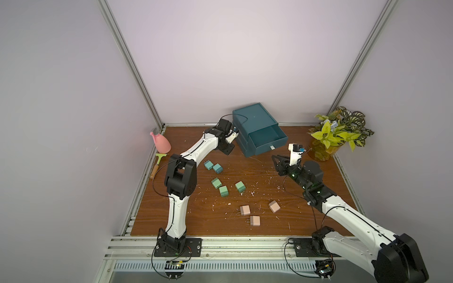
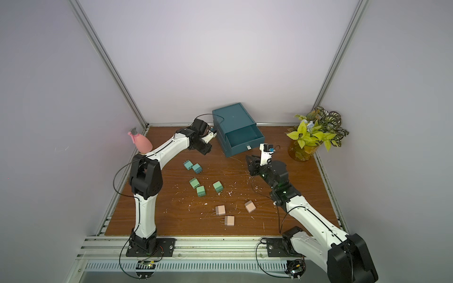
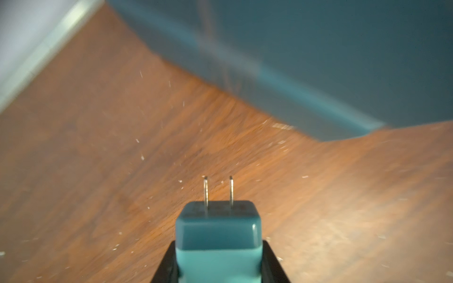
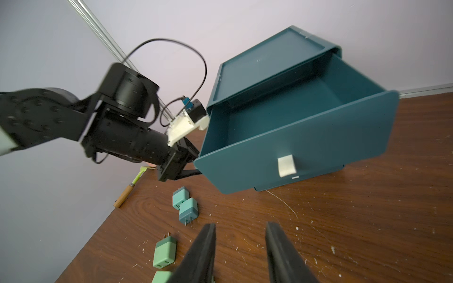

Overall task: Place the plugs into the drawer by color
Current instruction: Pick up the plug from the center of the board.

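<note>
Left gripper, jaws clamped on a teal-blue plug, prongs forward, just beside the 9 o'clock wall of the chest. Top drawer pulled out toward 5 o'clock; right gripper hangs there, jaws apart, open desk between.

The wooden table bears the drawer, eight loose plugs, a potted plant and white flecks.
</note>
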### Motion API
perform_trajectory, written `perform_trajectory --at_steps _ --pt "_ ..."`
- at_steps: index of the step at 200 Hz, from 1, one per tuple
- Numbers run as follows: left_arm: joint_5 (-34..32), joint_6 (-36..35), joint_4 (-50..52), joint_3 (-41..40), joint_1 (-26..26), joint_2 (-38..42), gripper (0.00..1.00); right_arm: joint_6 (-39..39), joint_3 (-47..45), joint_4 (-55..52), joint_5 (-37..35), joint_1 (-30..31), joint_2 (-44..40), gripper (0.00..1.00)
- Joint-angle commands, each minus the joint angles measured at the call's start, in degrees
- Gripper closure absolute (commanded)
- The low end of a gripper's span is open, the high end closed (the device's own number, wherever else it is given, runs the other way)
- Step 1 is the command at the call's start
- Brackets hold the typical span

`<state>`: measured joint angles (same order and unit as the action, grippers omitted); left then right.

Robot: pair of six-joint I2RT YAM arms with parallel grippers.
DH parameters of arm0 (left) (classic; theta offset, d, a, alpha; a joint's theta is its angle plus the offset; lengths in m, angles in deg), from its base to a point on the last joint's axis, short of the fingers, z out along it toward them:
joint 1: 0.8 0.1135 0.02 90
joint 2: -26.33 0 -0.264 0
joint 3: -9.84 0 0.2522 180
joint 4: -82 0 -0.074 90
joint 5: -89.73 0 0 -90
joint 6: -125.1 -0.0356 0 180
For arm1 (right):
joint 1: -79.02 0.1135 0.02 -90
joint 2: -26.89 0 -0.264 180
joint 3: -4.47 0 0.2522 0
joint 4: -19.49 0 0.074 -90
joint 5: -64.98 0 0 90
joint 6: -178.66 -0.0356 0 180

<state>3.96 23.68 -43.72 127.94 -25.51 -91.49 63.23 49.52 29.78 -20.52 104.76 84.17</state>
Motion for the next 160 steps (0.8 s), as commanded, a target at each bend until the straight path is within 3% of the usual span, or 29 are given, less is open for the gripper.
perform_trajectory --at_steps 1,38,60,108,160 --pt "-2.11 3.36 2.28 0.79 -1.13 5.07 0.99 1.52 -0.51 0.97 -2.75 -0.25 -1.99 0.6" --pt "0.93 7.84 2.82 1.98 -2.04 10.96 0.99 1.5 -0.53 1.0 -3.15 -0.3 -2.17 0.59" --pt "0.72 7.7 2.98 5.12 -6.08 12.38 0.99 1.43 -0.61 1.0 -3.22 -0.25 -2.17 0.59" --pt "-0.04 5.48 5.36 19.35 -14.02 6.85 0.99 1.7 -0.79 0.84 -4.05 -0.25 -2.76 0.59" --pt "0.12 3.52 5.33 28.44 -17.98 -1.2 0.91 2.11 -1.41 0.92 -5.02 -0.36 -3.66 0.59"
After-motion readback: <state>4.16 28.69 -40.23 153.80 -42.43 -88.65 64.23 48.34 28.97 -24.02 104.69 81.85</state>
